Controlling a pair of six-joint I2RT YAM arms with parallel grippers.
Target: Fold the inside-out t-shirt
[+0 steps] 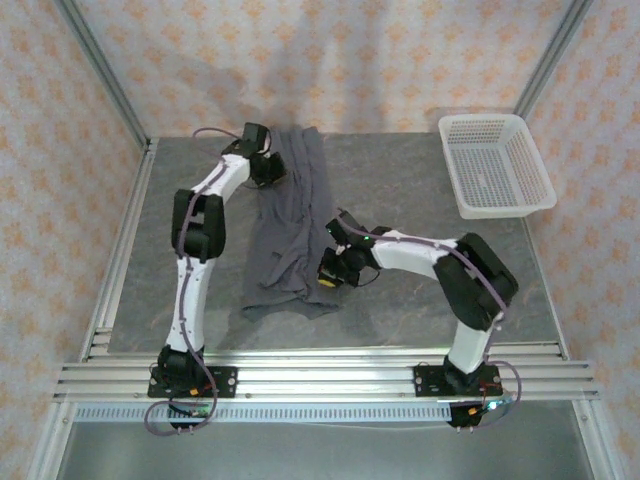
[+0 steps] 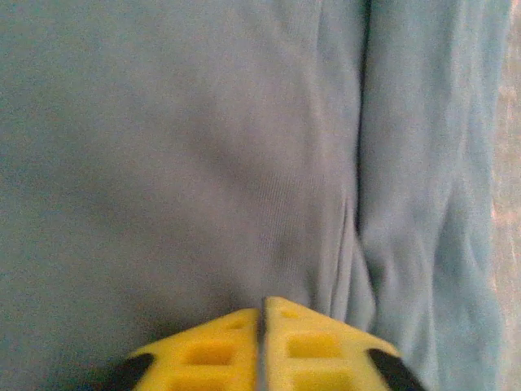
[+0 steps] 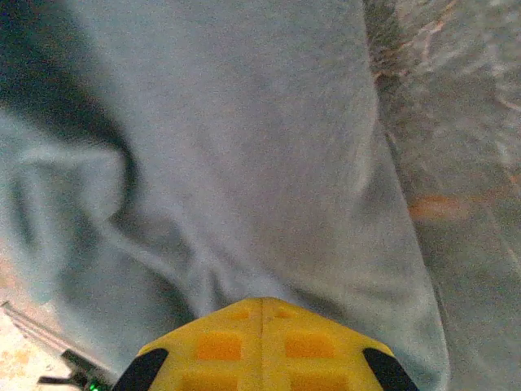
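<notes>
Dark slate-grey soft cloth t-shirt [image 1: 290, 225] lies as a long band from the far edge of the grey tabletop [image 1: 400, 200] nearly to its near edge, with the left gripper [image 1: 267, 168] empty above the far end and the right gripper [image 1: 330, 274] empty above the near end.

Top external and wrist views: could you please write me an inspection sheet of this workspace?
Surface: grey mottled tabletop, flat, bearing the shirt and basket.
Job's things: dark slate-grey cloth t-shirt, gathered into a long narrow strip, rumpled at its near end.
Clutter: white mesh plastic basket at the far right corner, apart from the shirt.
Grippers: left pincer closed at the shirt's far left edge, holding nothing; right pincer closed and empty above its near right edge.
Cables: purple cables run along both arms; no snag seen.
Surroundings: orange-patterned wall panels; aluminium rails along the near edge.
</notes>
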